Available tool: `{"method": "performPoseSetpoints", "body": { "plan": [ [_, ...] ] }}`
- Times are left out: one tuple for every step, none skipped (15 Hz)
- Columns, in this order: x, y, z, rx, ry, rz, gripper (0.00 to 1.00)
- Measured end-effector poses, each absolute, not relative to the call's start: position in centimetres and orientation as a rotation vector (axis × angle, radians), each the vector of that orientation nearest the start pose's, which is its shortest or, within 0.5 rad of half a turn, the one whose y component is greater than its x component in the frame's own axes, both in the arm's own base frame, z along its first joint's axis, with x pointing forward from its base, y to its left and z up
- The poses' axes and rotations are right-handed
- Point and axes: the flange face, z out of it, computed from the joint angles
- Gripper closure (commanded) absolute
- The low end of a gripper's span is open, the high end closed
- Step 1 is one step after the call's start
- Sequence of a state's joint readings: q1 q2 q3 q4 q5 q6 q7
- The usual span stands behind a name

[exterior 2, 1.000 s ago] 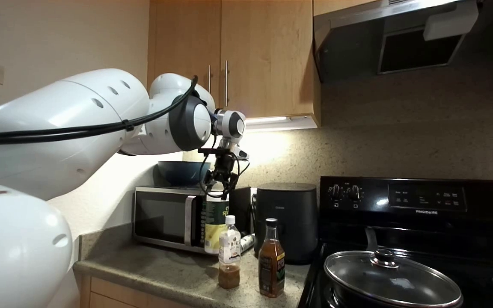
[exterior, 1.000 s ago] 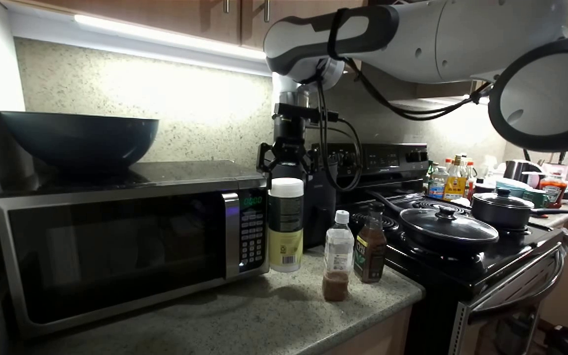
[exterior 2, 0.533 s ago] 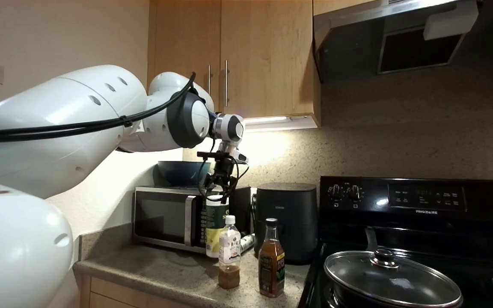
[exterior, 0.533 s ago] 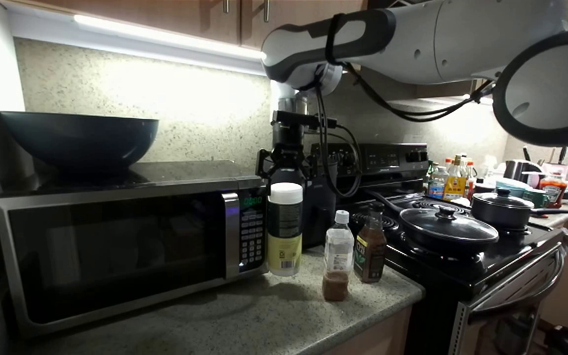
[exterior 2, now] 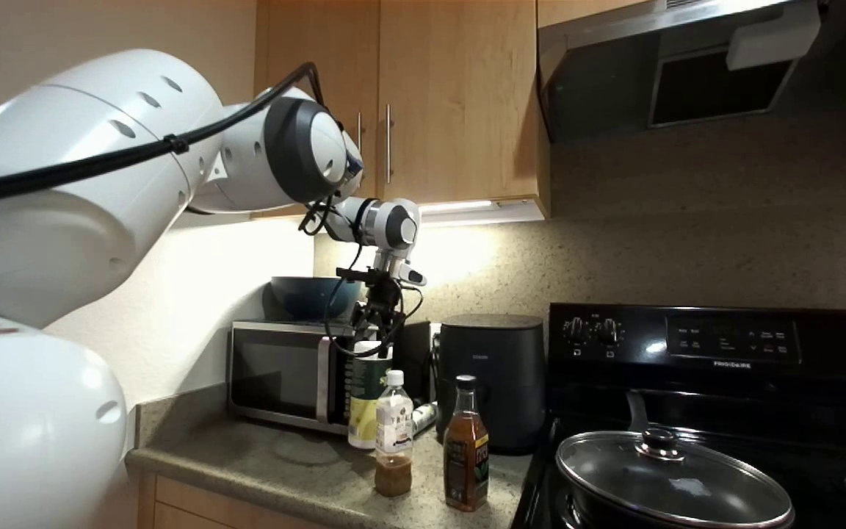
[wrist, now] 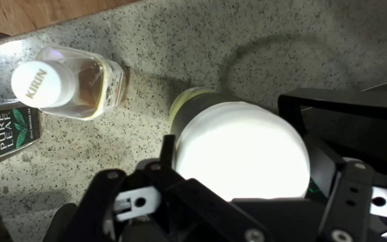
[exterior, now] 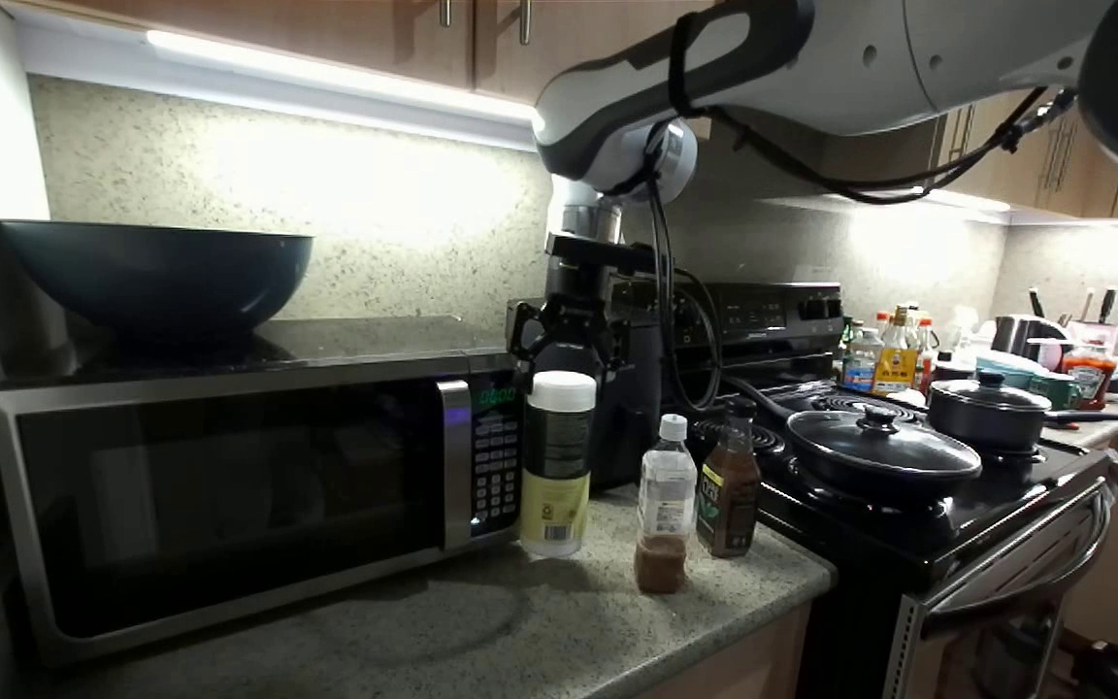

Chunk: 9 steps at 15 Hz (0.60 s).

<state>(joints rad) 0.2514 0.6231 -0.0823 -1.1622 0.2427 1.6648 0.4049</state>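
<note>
A tall canister (exterior: 556, 471) with a white lid, dark upper label and yellow lower band stands beside the microwave, leaning slightly. Around its lid, my gripper (exterior: 564, 369) is closed from above. In the wrist view the bright white lid (wrist: 244, 158) fills the space between the fingers (wrist: 167, 149). Whether the canister's base touches the counter I cannot tell. Close by are a clear Kirin bottle (exterior: 665, 505) with brown liquid and a brown Pure Leaf tea bottle (exterior: 729, 500). In an exterior view the Kirin bottle (exterior 2: 393, 441) partly covers the canister (exterior 2: 366, 411).
The microwave (exterior: 248, 495) borders the canister and carries a dark bowl (exterior: 161, 277). Behind the bottles is a black air fryer (exterior 2: 493, 382). A lidded pan (exterior: 879, 447) sits on the stove beyond the counter's edge (exterior: 714, 631). Upper cabinets (exterior 2: 460, 95) hang above.
The gripper and canister have come down together toward the counter, and the canister leans a bit more. The arm's upper links have swung upward. Both bottles stayed put.
</note>
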Motion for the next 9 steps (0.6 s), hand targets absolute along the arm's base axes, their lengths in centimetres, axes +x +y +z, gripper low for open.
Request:
{"method": "performPoseSetpoints", "body": {
  "plan": [
    [69.89, 15.92, 42.60, -2.952, 0.393, 0.229, 0.07],
    [69.63, 15.90, 42.60, -2.951, 0.396, 0.220, 0.07],
    [69.45, 15.90, 42.67, -2.949, 0.397, 0.215, 0.07],
    [69.34, 15.90, 42.71, -2.949, 0.397, 0.213, 0.07],
    [69.32, 15.91, 42.74, -2.949, 0.397, 0.212, 0.07],
    [69.33, 15.91, 42.73, -2.949, 0.397, 0.211, 0.32],
    [69.32, 15.92, 42.72, -2.949, 0.397, 0.212, 0.32],
    [69.33, 15.95, 42.63, -2.951, 0.393, 0.213, 0.32],
    [69.25, 16.11, 42.37, -2.950, 0.386, 0.222, 0.32]
  ]
}}
